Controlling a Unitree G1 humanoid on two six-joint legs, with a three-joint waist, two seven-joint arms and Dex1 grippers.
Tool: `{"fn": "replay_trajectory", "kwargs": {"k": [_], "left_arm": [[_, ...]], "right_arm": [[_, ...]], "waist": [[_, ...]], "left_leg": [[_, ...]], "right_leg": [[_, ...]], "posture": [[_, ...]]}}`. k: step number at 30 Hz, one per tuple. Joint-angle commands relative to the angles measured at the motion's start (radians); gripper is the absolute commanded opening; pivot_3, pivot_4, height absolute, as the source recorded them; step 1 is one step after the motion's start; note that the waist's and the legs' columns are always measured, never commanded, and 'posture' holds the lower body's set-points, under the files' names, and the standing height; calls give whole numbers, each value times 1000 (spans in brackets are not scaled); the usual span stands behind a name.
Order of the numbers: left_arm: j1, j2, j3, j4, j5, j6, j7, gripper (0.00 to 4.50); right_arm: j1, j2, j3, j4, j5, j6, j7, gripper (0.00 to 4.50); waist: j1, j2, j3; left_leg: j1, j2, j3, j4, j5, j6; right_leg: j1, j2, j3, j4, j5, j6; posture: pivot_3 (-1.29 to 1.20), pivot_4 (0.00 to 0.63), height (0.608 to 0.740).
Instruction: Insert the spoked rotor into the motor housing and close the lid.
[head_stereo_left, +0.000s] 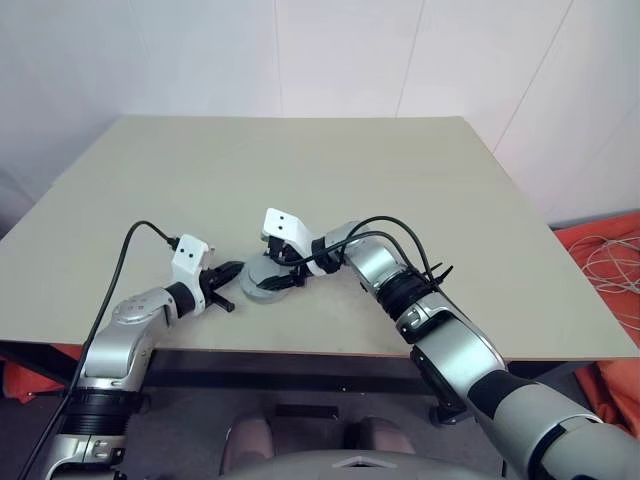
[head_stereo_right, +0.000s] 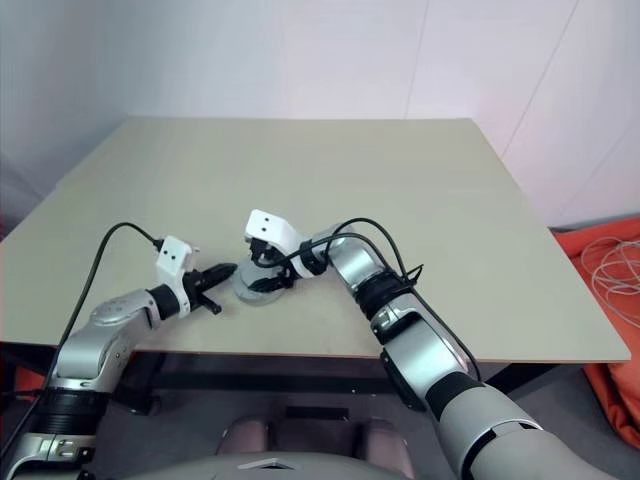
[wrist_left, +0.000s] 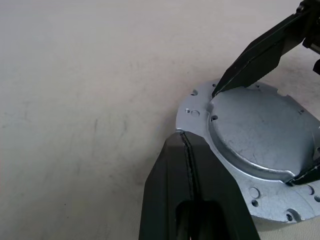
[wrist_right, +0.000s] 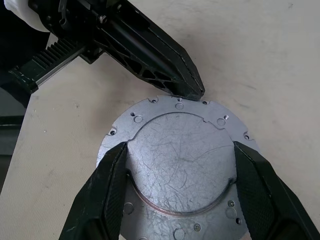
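The left gripper (wrist_left: 192, 150) has its two black fingers pressed together, and their joined tip stands at the edge of the lid (wrist_right: 182, 160), touching or almost touching its flange. The right gripper (wrist_right: 180, 172) is spread wide, and its fingers (wrist_right: 112, 180) hold the raised middle part of the lid from both sides. The lid sits flat, near the front edge of the table (head_stereo_left: 400, 200); the motor housing is probably under it, hidden. If the left tip pushes sideways, the lid may slide or tilt in this grip. If it is not well aligned, pressing could jam it crooked.
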Motion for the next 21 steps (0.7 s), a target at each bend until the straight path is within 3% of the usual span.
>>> {"fn": "replay_trajectory", "kwargs": {"k": [1, 18, 21], "left_arm": [[-3, 6, -19, -11, 28, 17, 17, 0], [-8, -3, -34, -25, 24, 60, 20, 0], [-15, 1, -45, -29, 30, 62, 15, 0]], "right_arm": [[21, -17, 22, 13, -37, 28, -12, 3104], [19, -26, 26, -6, -28, 49, 20, 3104], [25, -37, 12, -51, 1, 104, 57, 4100]], "waist": [[0, 0, 0], [2, 3, -1], [3, 3, -1]], "left_leg": [[0, 0, 0, 0, 0, 0], [1, -1, 0, -1, 0, 0], [0, -1, -1, -1, 0, 0]], "right_leg": [[0, 0, 0, 0, 0, 0], [1, -1, 0, -2, 0, 0], [2, -1, 0, -3, 0, 0]], "posture": [[0, 0, 740], [0, 0, 740], [0, 0, 740]]}}
